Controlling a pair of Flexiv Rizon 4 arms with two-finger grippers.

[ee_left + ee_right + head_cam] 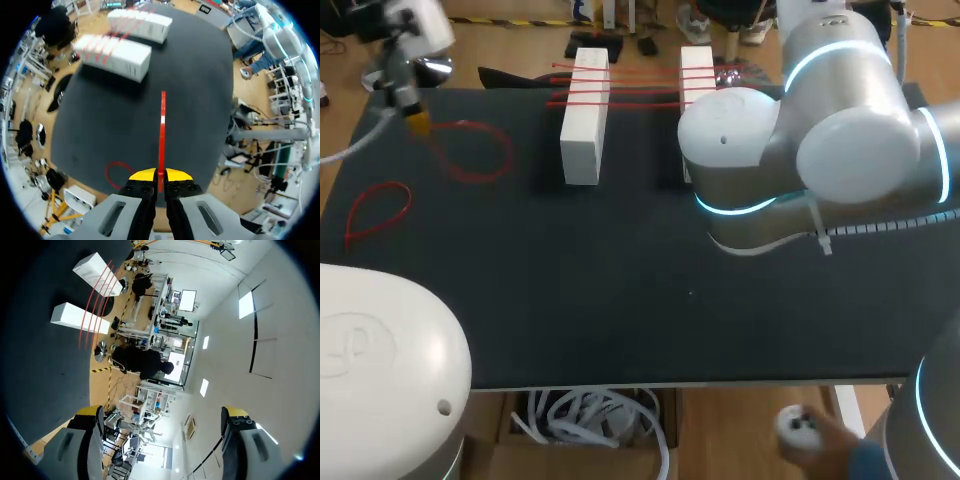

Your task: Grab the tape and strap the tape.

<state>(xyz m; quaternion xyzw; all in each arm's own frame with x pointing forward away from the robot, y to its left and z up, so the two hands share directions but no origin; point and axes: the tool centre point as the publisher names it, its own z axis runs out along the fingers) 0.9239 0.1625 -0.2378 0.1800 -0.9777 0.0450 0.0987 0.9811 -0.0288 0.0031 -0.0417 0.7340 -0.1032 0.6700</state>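
A black tabletop (620, 300) seen from above. The left arm (395, 30) comes in at the far left corner, just inside the left and far edges. The left tool (160, 176) is pinched narrow, its yellow tips closed on a red tape strip (162, 130). From the wrist, the strip runs straight out ahead of the fingers. From above, the same tape shows as a loop reaching from the tool toward the middle of the tabletop. I cannot tell whether it touches the surface.

A second red loop (375, 210) lies flat near the left edge, nearer the robot than the left tool and apart from it.

Two white blocks stand side by side along the far edge with a gap between them: the left white block (584, 120) and the right white block (696, 70). Several stretched red strips (640, 85) span the gap, resting across both tops.

A wide stretch of black surface runs from the blocks to the near edge.

The right arm (800, 150) hangs bulky over the right side of the tabletop and hides part of the right white block. The right tool (164, 412) shows only in its own wrist view. Its fingers are spread wide with nothing between them, and it points past the tabletop's edge into the room.
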